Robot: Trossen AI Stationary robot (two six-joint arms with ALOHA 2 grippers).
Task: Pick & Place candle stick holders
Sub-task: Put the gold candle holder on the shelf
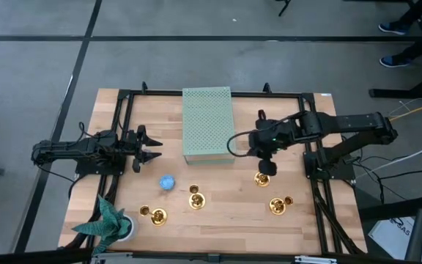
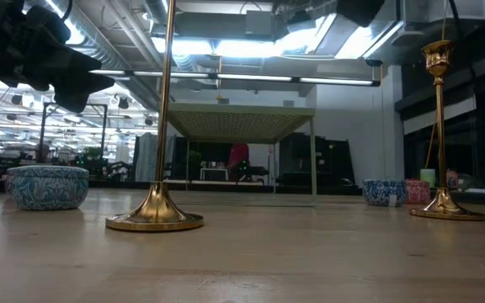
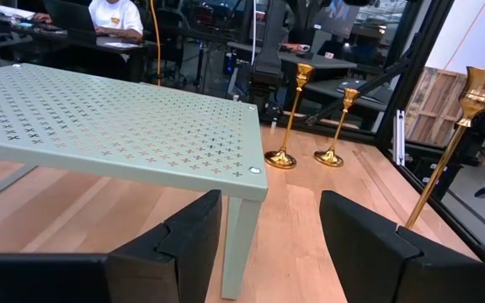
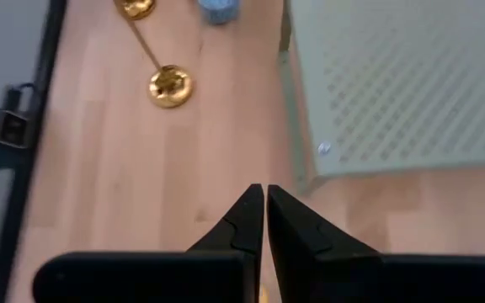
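Right gripper hung fingers pressed together, empty, just off the green perforated stand's near right corner, right above one candle stick holder; the other holders stood further out from the stand on the tabletop. Descending shut, it risked toppling that holder.

Low view: tall, slim stems, easily tipped.

Left wrist view: left gripper waited beside the stand, fingers apart, empty.

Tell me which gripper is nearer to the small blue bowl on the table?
Left. The left gripper is open just above-left of the blue bowl in the high view; the right gripper, shut, is far across the table.
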